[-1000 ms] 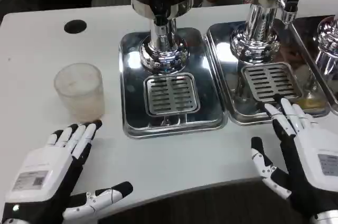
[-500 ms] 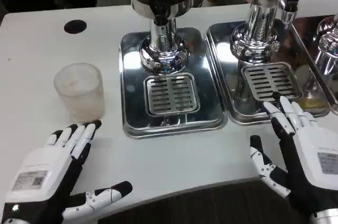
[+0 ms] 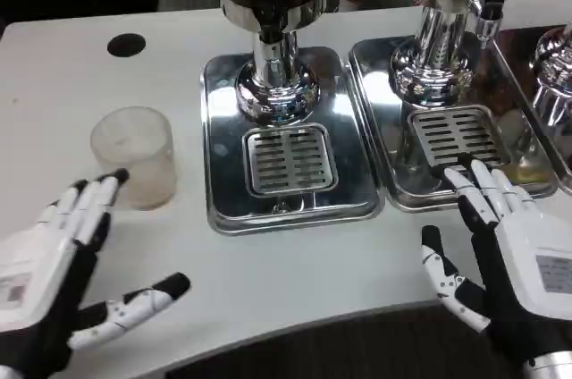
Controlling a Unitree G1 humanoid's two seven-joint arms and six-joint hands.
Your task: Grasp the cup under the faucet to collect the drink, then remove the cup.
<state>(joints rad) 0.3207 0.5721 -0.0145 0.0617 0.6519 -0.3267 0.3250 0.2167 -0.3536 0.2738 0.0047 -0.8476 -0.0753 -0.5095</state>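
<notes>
Two robot hands lie open over a white table (image 3: 54, 66). Left hand (image 3: 49, 258) spreads its fingers just beside a frosted plastic cup (image 3: 134, 157), standing left of the middle dispenser's drip tray (image 3: 286, 209). Right hand (image 3: 514, 249), holding nothing, reaches the neighbouring tray (image 3: 398, 191).

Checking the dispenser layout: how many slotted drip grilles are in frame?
2. One grille lies in the center tray below the dark dispenser; the second grille lies in the tray to its right, by the right hand. A third may be cropped at right.
</notes>
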